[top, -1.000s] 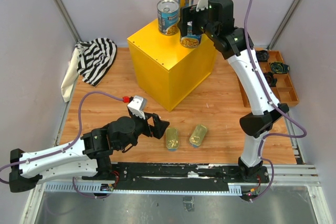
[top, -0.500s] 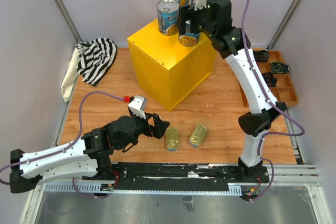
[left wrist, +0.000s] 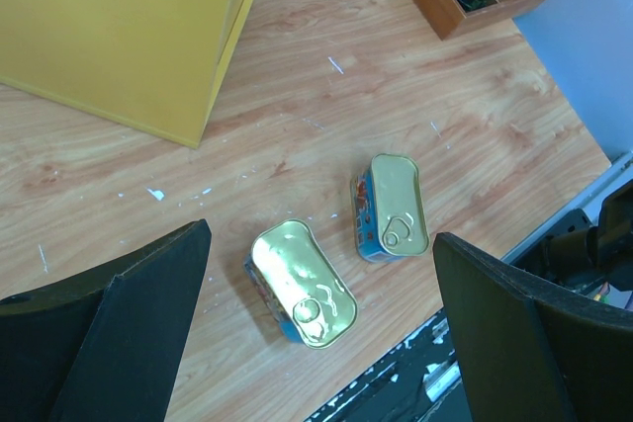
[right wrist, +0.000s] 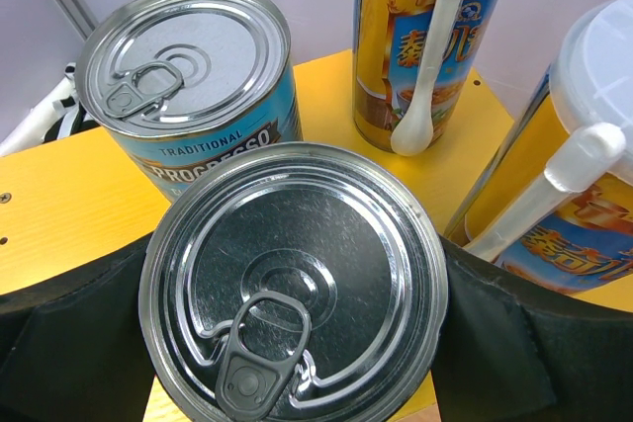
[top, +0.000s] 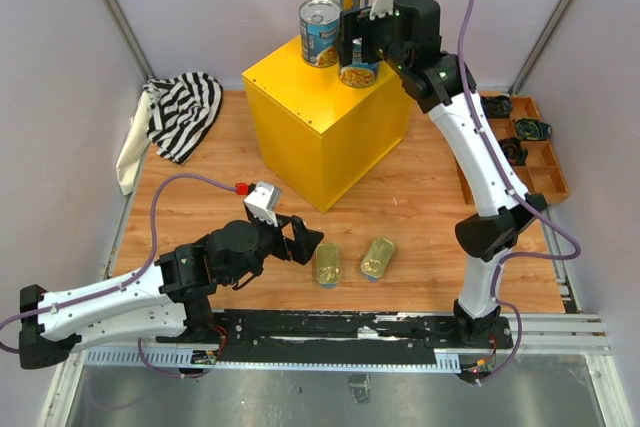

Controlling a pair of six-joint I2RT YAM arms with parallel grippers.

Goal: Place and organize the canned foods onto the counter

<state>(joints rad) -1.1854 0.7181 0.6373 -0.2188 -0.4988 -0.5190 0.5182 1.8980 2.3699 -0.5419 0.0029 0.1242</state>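
While your right gripper point(top: 360, 55) clamps a wide can point(right wrist: 293, 284), apparently to seat it beside its twin point(right wrist: 188, 76), your left gripper point(left wrist: 321, 244) gapes wide above the flat tins point(left wrist: 302, 284), likely next

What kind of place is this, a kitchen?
Likely a robot lab test cell, not a kitchen: plain panel walls enclose a wooden table, robot arms are bolted to a rail at its edge, and a yellow box serves as counter.
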